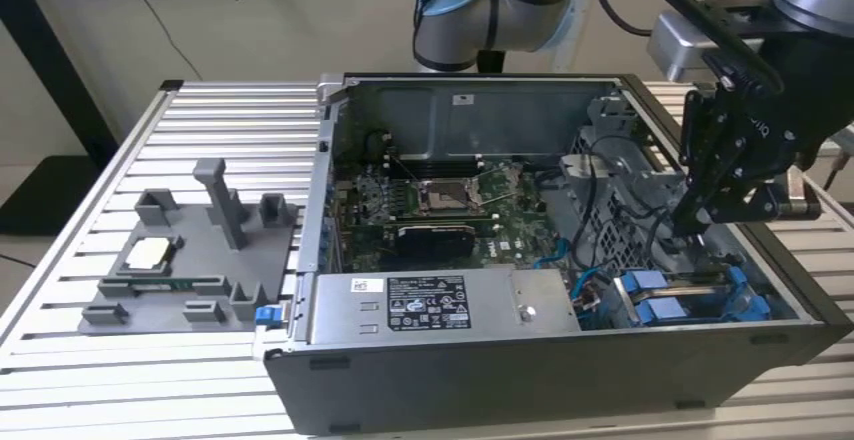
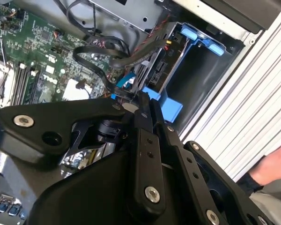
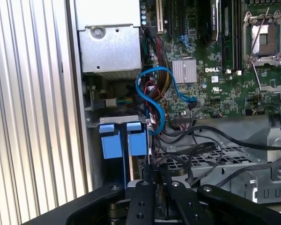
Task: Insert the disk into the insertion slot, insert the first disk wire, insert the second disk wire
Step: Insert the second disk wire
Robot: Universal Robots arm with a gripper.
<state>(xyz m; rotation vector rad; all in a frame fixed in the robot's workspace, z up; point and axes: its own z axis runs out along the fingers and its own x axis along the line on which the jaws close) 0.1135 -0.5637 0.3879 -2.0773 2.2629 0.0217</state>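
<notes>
Gripper (image 1: pixel 683 228) hangs over the drive cage at the exterior view's right; fingertips pressed close together, gap barely visible in both wrist views. Cannot tell if a wire is pinched.

Disk (image 1: pixel 667 310) sits in the insertion slot (image 1: pixel 701 295), near right corner of the computer case (image 1: pixel 534 380), just below and nearer than the fingertips. Not touching them.

Case also holds the motherboard (image 1: pixel 441 200), power supply box (image 1: pixel 427 305) and a blue cable (image 3: pixel 152 93).

Disk's long axis follows the near wall; blue tabs are at both ends.
</notes>
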